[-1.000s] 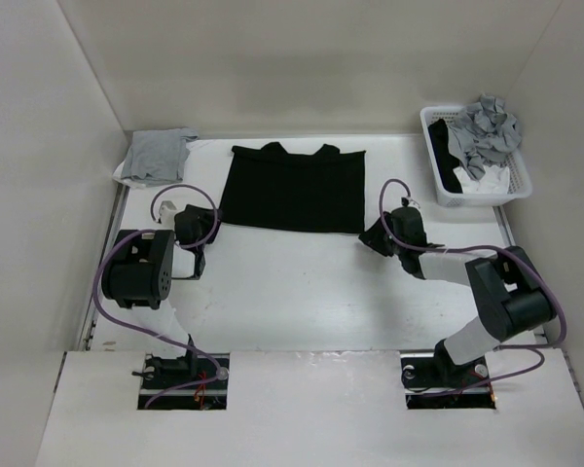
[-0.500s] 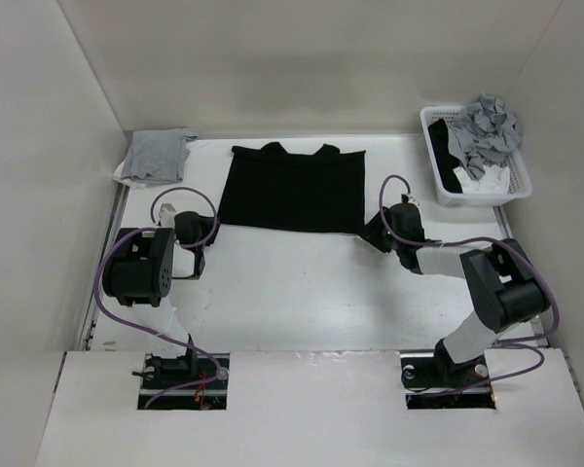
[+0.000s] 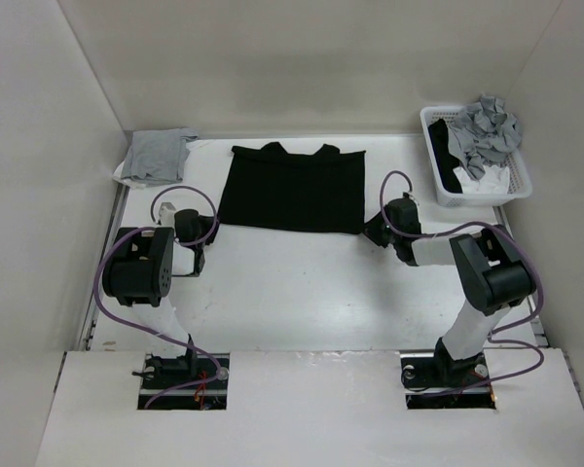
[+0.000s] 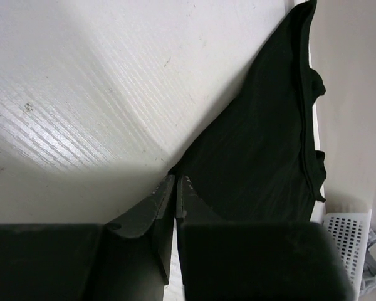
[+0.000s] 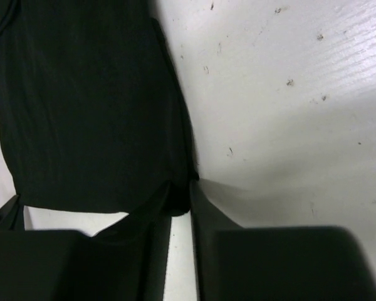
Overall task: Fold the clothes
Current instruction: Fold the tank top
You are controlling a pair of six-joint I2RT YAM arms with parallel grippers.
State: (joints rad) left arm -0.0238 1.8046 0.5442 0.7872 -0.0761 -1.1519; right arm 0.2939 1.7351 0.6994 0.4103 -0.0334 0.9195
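The clothes (image 3: pixel 292 190), a black T-shirt, lie flat at the back middle of the table, collar toward the far wall. My left gripper (image 3: pixel 212 227) is at the shirt's near left corner. In the left wrist view its jaws (image 4: pixel 175 180) are pressed together, with the tip of that corner (image 4: pixel 263 144) pinched at the fingertips. My right gripper (image 3: pixel 370 232) is at the near right corner. In the right wrist view its fingers (image 5: pixel 180 191) stand close together with a small bunch of the black hem (image 5: pixel 88 106) caught between them.
A folded grey garment (image 3: pixel 158 156) lies at the back left corner. A white basket (image 3: pixel 479 198) at the back right holds a mottled grey-and-white cloth (image 3: pixel 485 131) and some dark fabric. Walls close in the left, back and right sides.
The left jaws went from partly open to shut at the shirt's corner. The right gripper slid up to the right corner and its jaws narrowed around the hem.
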